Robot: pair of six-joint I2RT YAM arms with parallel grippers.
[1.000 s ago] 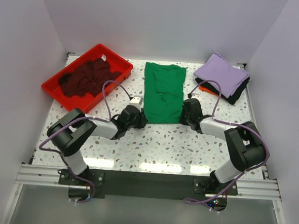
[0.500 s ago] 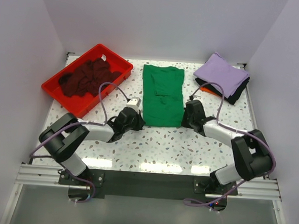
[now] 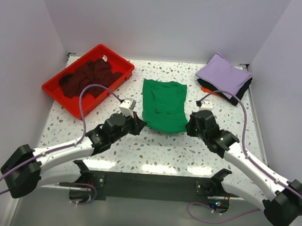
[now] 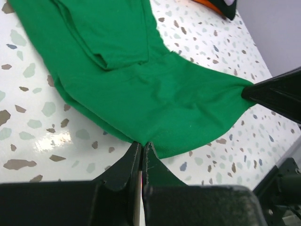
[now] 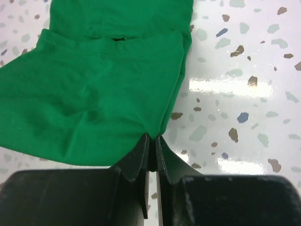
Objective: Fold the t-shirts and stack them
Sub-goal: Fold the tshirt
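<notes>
A bright green t-shirt (image 3: 164,104) lies lengthways in the middle of the table, its near edge lifted and stretched between both grippers. My left gripper (image 3: 138,123) is shut on the near left corner (image 4: 141,141). The near right corner (image 5: 153,136) is pinched in my right gripper (image 3: 189,126), also shut. The shirt's far part rests flat on the table (image 4: 113,33). A crumpled dark maroon t-shirt (image 3: 86,78) fills the red tray. Folded lavender t-shirt (image 3: 224,74) tops a stack with black (image 3: 242,93) and orange (image 3: 206,88) ones at the back right.
The red plastic tray (image 3: 57,94) stands at the back left. White walls close in the table on three sides. Purple cables loop over both arms. Bare speckled tabletop (image 3: 159,149) lies between the shirt and the arm bases.
Both arms have pulled back toward the near edge, lifting the green shirt's near edge. The left gripper has closed on its corner.
</notes>
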